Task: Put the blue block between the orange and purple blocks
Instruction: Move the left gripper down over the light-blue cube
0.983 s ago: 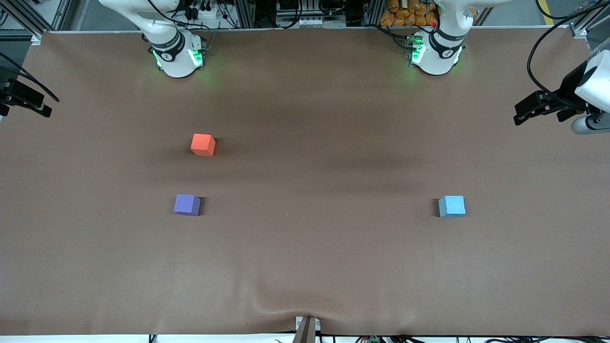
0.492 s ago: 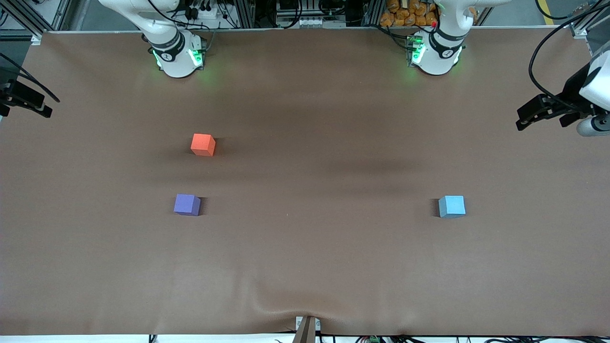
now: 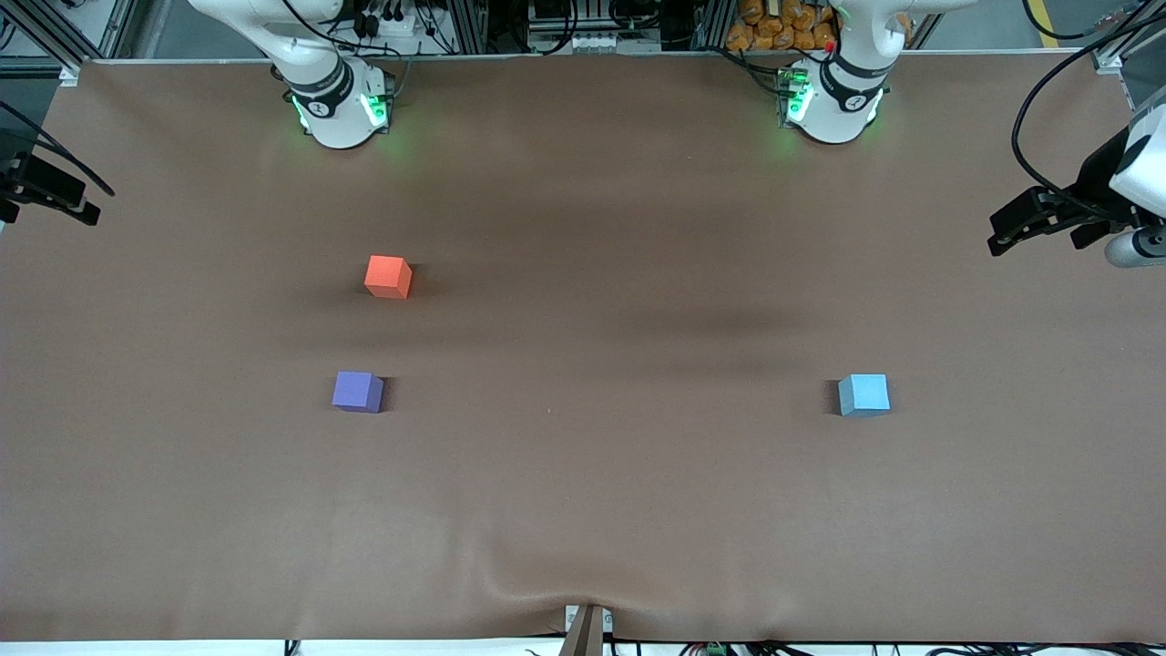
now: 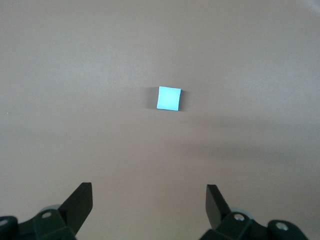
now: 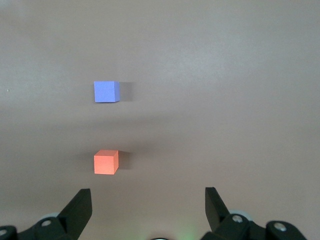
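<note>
The blue block (image 3: 864, 394) sits on the table toward the left arm's end; it also shows in the left wrist view (image 4: 169, 98). The orange block (image 3: 388, 276) and the purple block (image 3: 357, 391) sit toward the right arm's end, the purple one nearer to the front camera, with a gap between them. Both show in the right wrist view, orange (image 5: 106, 162) and purple (image 5: 106, 91). My left gripper (image 3: 1048, 228) hangs open and empty high over the table's left-arm end (image 4: 149, 200). My right gripper (image 3: 50, 205) hangs open and empty over the right-arm end (image 5: 148, 202).
The brown table cover (image 3: 583, 510) has a wrinkle at its front edge near a small bracket (image 3: 585, 629). The two arm bases (image 3: 339, 105) (image 3: 833, 100) stand along the back edge. Nothing else lies on the table.
My left gripper has shifted slightly toward the left arm's end of the table and a little lower in the front view. The blocks and the right gripper have not moved.
</note>
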